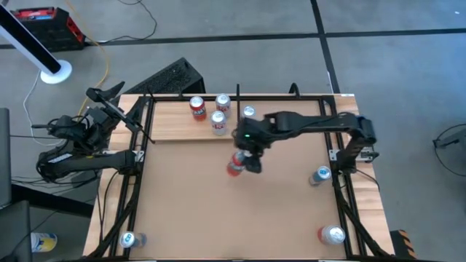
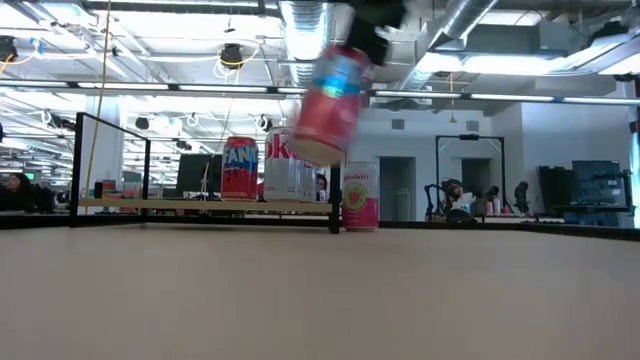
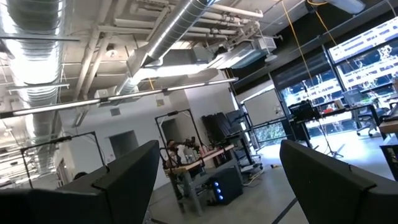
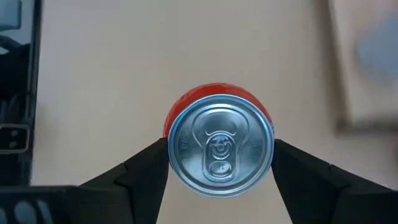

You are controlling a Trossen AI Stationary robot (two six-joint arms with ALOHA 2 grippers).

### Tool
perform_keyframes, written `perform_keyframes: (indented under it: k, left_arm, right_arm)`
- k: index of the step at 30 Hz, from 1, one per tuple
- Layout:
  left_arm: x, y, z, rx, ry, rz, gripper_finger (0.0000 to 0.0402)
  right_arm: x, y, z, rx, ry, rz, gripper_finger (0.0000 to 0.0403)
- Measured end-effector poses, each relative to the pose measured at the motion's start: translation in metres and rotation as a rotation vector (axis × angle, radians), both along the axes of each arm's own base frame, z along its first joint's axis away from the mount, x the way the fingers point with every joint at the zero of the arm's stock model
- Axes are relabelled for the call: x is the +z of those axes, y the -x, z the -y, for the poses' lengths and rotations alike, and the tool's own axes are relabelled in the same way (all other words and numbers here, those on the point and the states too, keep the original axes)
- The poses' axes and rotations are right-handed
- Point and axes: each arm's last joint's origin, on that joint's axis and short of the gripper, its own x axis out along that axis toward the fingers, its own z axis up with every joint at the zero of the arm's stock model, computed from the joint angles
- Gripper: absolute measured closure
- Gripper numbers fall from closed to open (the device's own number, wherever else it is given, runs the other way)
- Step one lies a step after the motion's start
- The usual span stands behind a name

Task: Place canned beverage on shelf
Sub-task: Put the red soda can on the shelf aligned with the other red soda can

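Note:
A red canned beverage (image 1: pixel 233 167) hangs over the middle of the brown table, with my right gripper (image 1: pixel 248 158) shut on it; the low view shows the can (image 2: pixel 332 95) tilted and well clear of the tabletop. The shelf (image 1: pixel 173 125), a pale wood panel edged with black rods, lies along the table's far side, and several cans (image 1: pixel 218 122) stand upright on it. My left gripper (image 3: pixel 217 180) is off the table's left edge, open, pointing up into the room with nothing between its fingers. My right gripper pinches the can between its two fingers (image 4: pixel 146 168), one on each side of the round wall just below the silver top (image 4: pixel 169 142). The fingers slant down from above. The can is lifted clear of the table and tilted, its top end toward the gripper.
Three more cans stand on the table: one by the right edge (image 1: pixel 320 175), one at the near right corner (image 1: pixel 331 234), one at the near left corner (image 1: pixel 131 239). A pink can (image 2: pixel 360 197) stands at the shelf's right end. Bare tabletop (image 1: pixel 218 218) lies near the front.

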Motion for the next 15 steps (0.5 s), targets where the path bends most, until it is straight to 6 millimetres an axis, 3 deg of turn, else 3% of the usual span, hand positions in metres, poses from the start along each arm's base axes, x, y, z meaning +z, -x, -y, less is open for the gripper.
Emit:
perform_keyframes:
  k: [4,9,15]
  left_arm:
    - [0.000,0.000,0.000,0.000,0.000,0.000,0.0081]
    - [0.000,0.000,0.000,-0.001,0.002,-0.004,0.0082]
    - [0.000,0.000,0.000,-0.004,0.002,-0.004,0.0082]
  right_arm:
    - [0.010,-0.041,0.003,0.115,0.087,0.062,0.0118]
    - [0.011,-0.081,0.027,0.194,0.181,0.089,0.0118]
    - [-0.013,-0.104,0.063,0.205,0.256,0.177,0.0118]
